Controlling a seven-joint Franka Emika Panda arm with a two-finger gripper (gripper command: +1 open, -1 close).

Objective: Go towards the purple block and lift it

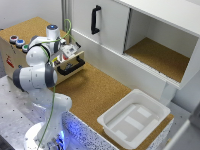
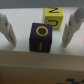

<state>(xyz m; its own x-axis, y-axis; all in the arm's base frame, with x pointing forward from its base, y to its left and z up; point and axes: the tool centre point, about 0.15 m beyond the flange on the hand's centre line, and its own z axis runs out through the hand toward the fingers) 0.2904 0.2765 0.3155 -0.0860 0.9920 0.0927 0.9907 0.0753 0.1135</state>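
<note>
purple block sits between the gripper fingers, which stand apart, not touching it. yellow block just beside it. looks small, rigid, likely light; best pinched on its flat opposite sides. exterior view hides it.

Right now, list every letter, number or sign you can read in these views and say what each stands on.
"O" in yellow: on the top face of the purple cube block, wrist view.
"U" or "C", orientation unclear, in dark ink: on the yellow cube block behind it.
Red mark on the wooden box with coloured buttons, exterior view: too blurred to read.
</note>
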